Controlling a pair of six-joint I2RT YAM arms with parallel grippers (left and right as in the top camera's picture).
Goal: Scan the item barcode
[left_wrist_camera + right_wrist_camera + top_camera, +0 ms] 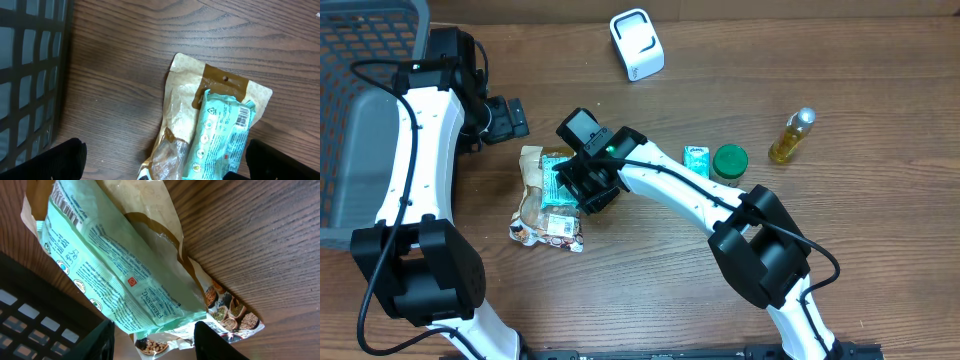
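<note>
A teal packet (558,180) lies on top of a beige snack bag (542,215) in the middle of the table. My right gripper (588,188) is down over the packet's right end. In the right wrist view the packet (115,275) lies below the two fingers of that gripper (155,342), which are part open and not pressing its edges. A barcode (62,202) shows at the packet's far end. My left gripper (508,118) hangs wide open up and to the left of the bag, holding nothing. In its own view the left gripper (165,165) looks at the packet (220,135) and its barcode (242,116).
A white scanner (637,44) stands at the back centre. Right of the bag are a small green packet (696,160), a green-lidded jar (729,161) and a yellow bottle (792,136). A dark mesh basket (360,100) fills the far left.
</note>
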